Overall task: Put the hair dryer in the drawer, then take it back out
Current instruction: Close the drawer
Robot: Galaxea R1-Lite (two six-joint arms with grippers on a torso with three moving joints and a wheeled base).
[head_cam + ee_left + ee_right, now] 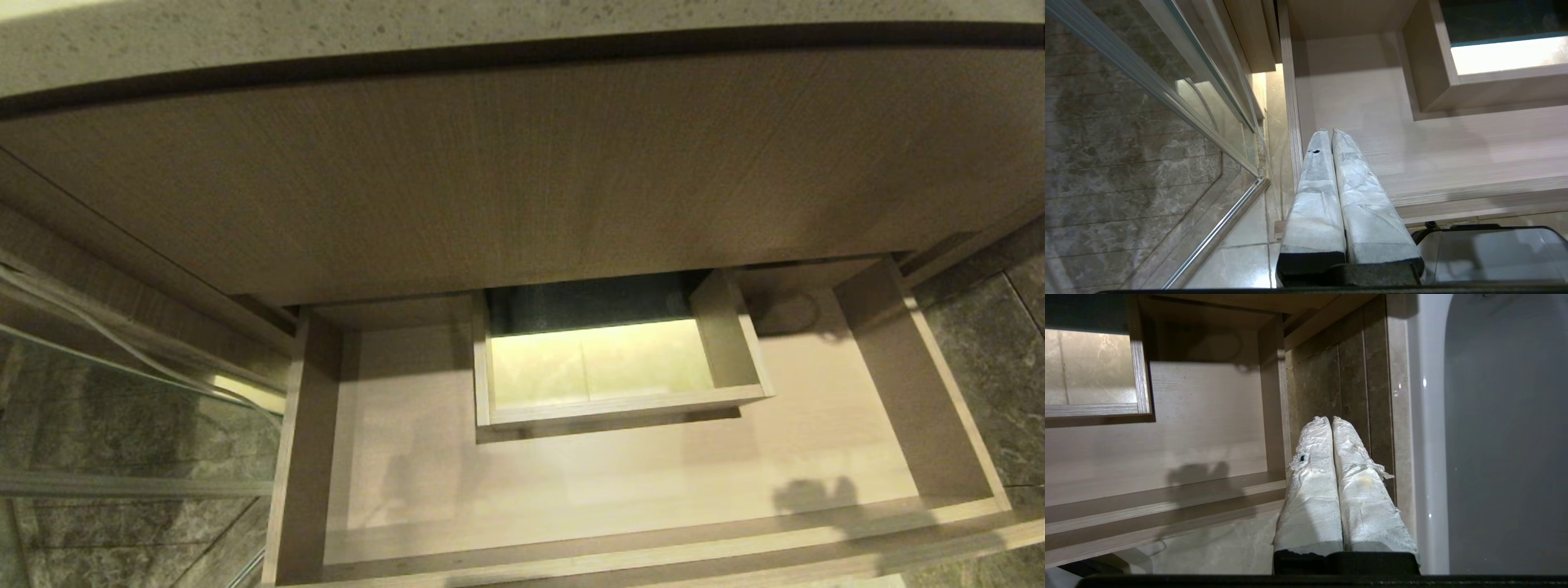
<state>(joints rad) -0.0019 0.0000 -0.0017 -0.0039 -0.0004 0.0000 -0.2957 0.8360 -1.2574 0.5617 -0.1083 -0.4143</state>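
The drawer (pixel 304 457) stands pulled out below the cabinet front, wide, shallow and light wood-grain. Its floor is bare around the boxed cutout (pixel 620 406) at the back middle. The hair dryer is out of view. Neither arm shows in the head view; only a small shadow falls on the drawer's front right corner. My left gripper (pixel 1329 131) is shut and empty, hanging over the drawer's (pixel 1425 163) left front corner. My right gripper (pixel 1329 418) is also shut and empty, just outside the drawer's (pixel 1208 428) right side wall.
A taller wood panel (pixel 522 180) and a speckled stone countertop (pixel 490 24) overhang the drawer's back. A glass panel with a metal frame (pixel 1167 102) stands close on the left. On the right are a dark tiled wall (pixel 1347 384) and a white fixture (pixel 1494 437).
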